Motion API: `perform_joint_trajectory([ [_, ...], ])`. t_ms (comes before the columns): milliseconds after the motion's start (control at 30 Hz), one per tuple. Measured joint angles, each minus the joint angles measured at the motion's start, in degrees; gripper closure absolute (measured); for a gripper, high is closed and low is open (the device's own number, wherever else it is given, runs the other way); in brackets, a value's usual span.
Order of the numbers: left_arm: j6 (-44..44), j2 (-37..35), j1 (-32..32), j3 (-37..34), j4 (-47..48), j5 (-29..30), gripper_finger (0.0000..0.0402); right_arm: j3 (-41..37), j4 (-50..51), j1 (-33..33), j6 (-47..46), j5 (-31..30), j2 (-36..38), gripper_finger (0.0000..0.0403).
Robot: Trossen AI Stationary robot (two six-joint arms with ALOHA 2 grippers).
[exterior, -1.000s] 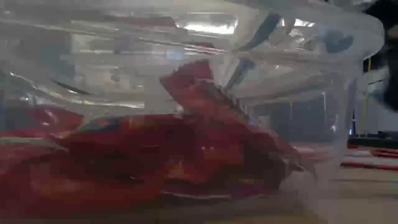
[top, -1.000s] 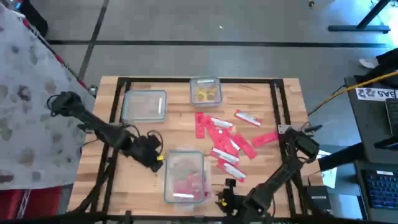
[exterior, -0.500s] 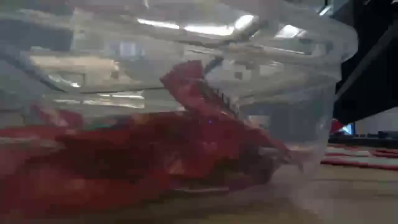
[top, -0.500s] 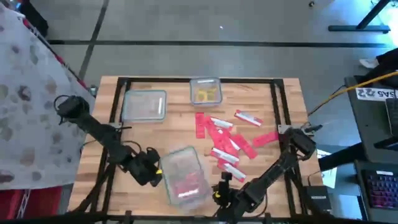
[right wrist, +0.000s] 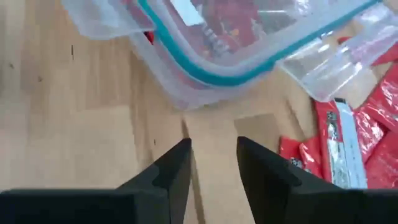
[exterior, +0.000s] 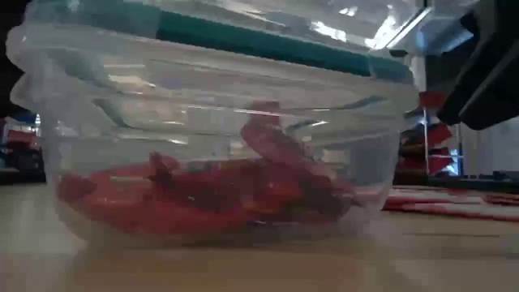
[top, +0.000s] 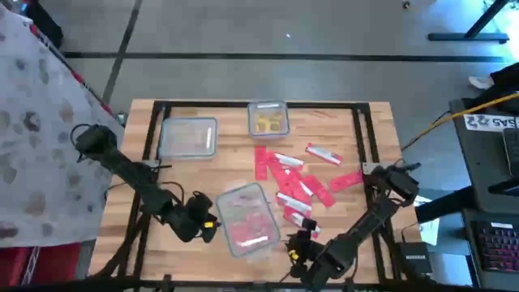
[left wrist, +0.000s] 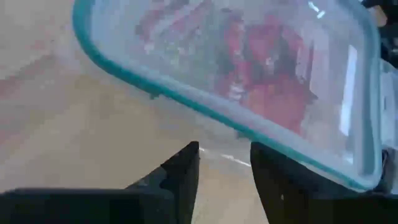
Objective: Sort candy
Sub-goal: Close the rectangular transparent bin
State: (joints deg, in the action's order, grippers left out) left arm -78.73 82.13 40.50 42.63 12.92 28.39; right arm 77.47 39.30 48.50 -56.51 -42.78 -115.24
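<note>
1. While I watch from above, the lidded tub (top: 246,221) sits near the front of the worktop (top: 340,138), red candy (exterior: 203,191) packed inside under its teal-rimmed lid.
2. Left gripper (top: 208,228) is just beside the tub's left edge; fingers (left wrist: 180,174) apart with a gap, nothing between them.
3. Right gripper (top: 295,247) is just beside the tub's right front corner; fingers (right wrist: 174,168) apart, empty too.
4. Loose red packets (top: 293,185) lie scattered right of the tub (several overlapping).
5. Yellow pieces (top: 268,122) sit in a small tub (top: 268,107) at the back; an empty-looking tub (top: 188,136) lies left of it.
</note>
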Motion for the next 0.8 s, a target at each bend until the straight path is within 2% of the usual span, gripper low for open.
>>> perform_joint_trajectory([
  [133, 2.8, -0.52, 1.26, 1.99, -0.21, -0.35, 0.0273, 0.37, -0.04, 0.95, 0.06, -0.79, 0.66, 0.0286],
  [267, 8.85, -2.52, 3.64, 7.26, -0.75, 1.72, 0.0273, 1.03, -0.74, 1.9, 2.26, -1.61, 3.29, 0.0286],
  [400, 14.93, -2.96, 4.96, 10.8, -0.38, 7.05, 0.0273, 0.96, -1.79, 2.28, 3.49, -1.73, 4.09, 0.0286],
  [500, 17.51, -2.97, 3.66, 11.01, 0.02, 11.49, 0.0273, 0.96, -5.7, 2.02, 5.96, -3.5, 4.13, 0.0286],
  [600, 19.48, -1.37, 0.08, 10.99, -0.81, 8.94, 0.0273, 0.94, -11.55, 0.97, 10.11, -6.87, 3.98, 0.0286],
  [667, 21.21, 0.74, -2.41, 10.95, -2.71, 5.72, 0.0273, 0.94, -15.93, -0.7, 13.6, -6.93, 4.05, 0.0286],
  [800, 23.65, 5.83, -5.57, 10.95, -7.29, -1.87, 0.0273, 0.94, -18.74, -5.74, 16.29, -0.62, 3.76, 0.0286],
])
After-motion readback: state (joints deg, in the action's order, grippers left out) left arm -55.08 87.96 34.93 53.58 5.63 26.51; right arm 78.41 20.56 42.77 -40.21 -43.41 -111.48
